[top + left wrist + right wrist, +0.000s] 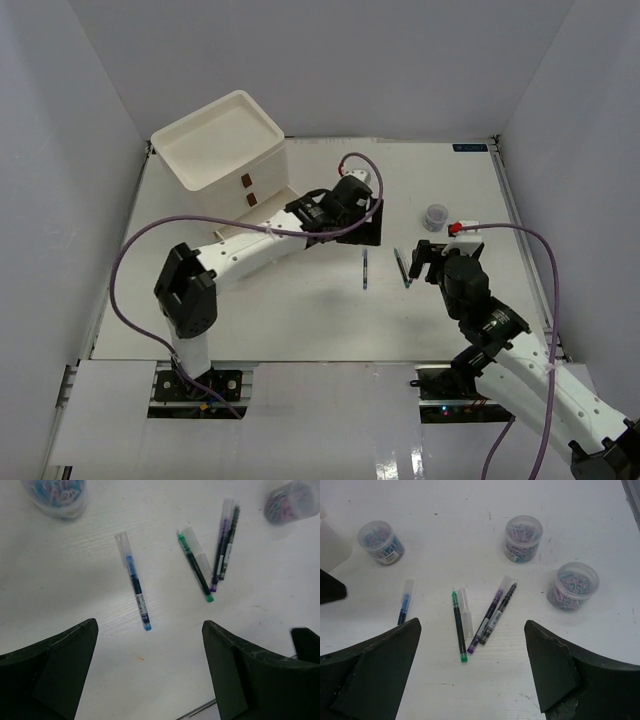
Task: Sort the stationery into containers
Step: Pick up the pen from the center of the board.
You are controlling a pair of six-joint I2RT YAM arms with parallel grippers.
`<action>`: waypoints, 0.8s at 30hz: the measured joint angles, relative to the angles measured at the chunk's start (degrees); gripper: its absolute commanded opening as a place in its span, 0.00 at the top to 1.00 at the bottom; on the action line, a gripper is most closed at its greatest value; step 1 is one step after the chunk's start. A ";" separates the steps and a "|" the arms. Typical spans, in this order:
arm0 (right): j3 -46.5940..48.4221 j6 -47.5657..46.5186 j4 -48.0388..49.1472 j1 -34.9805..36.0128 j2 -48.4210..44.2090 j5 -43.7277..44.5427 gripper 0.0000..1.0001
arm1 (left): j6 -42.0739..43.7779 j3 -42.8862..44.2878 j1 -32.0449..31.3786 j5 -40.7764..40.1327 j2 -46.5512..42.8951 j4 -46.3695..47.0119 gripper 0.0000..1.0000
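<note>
A white table [300, 330] is seen from above, enclosed by pale walls. At its far left corner a white drawer unit [220, 150] is set, with a shallow tray top and small brown handles on its front. Nothing can be made out in the tray.

The left arm [240, 258] is stretched from the near left base towards the middle of the table, where the left gripper [365, 228] is held above the surface. In the left wrist view its fingers [50, 675] are spread wide and nothing is held between them. The right gripper [425, 262] is held near the middle right of the table; in its own wrist view its fingers [575, 675] are likewise spread wide, with only the table and the near ends of three pens lying on it seen between them.

Three small clear jars of coloured clips are stood on the table, well apart from one another: one [381, 542] to the left, one [523, 537] farther off and one [572, 586] to the right.

Four pens are laid flat on the table between the two grippers. A blue pen [405, 605] lies alone to the left. A green pen [458, 625] lies just beside a clear cap [465, 610]. To their right, a purple pen [490, 615] and a black pen [499, 612] are laid side by side, touching.
</note>
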 measured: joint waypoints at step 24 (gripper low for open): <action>-6.71 2.27 -2.58 -0.42 -9.86 1.36 0.09 | -2.01 6.01 -6.62 -11.41 24.22 -3.96 0.57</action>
